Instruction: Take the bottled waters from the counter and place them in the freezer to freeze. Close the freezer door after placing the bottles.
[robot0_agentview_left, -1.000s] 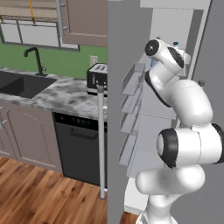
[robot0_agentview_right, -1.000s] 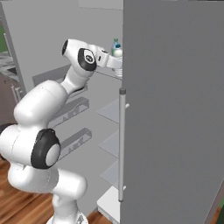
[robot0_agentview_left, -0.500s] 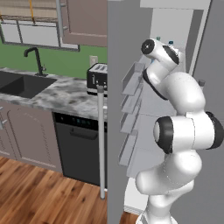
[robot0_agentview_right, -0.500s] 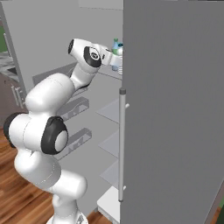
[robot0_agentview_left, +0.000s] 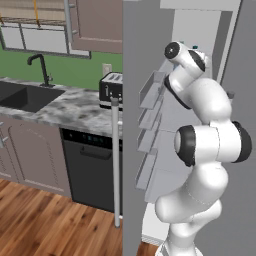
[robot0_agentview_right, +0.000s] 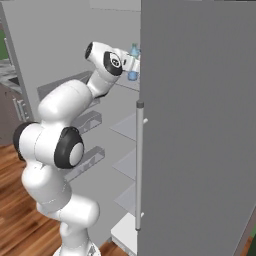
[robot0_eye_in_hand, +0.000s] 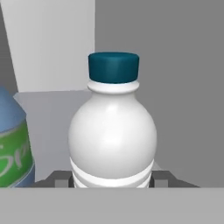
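Here, a whitish plastic water bottle with a dark teal cap (robot0_eye_in_hand: 113, 131) stands upright in the hand view, gripped low on its body by the two dark fingertips (robot0_eye_in_hand: 61, 178) of the robot's two-finger gripper (robot0_eye_in_hand: 112, 180), one on either side, the jaws closed part-way onto the bottle. Behind it are the white back wall and grey side of the freezer compartment (robot0_eye_in_hand: 57, 43), and the bottle sits over a pale shelf surface. Just beside it, at the left edge of that view, is a second, blue-tinted bottle with a green label (robot0_eye_in_hand: 13, 148), close to the first; whether the two touch cannot be told.

From the right base view, the white arm reaches up and into the narrow left compartment of the tall grey fridge (robot0_agentview_right: 125, 135), its hand level with an upper shelf, where a small blue-tinted bottle (robot0_agentview_right: 133, 62) shows beside the wrist. The plain grey right fridge door (robot0_agentview_right: 200, 125), with its long vertical bar handle (robot0_agentview_right: 139, 165), hides the gripper's tips.

In the left base view, the tall grey freezer door (robot0_agentview_left: 137, 100) stands wide open, its inner bins (robot0_agentview_left: 150, 130) stepped down its inside face. Beyond it lie the grey-white marbled counter (robot0_agentview_left: 70, 107), a black toaster (robot0_agentview_left: 111, 90), the black sink with its dark tap (robot0_agentview_left: 25, 95), and the black dishwasher (robot0_agentview_left: 92, 170) above the wooden floor (robot0_agentview_left: 45, 225).
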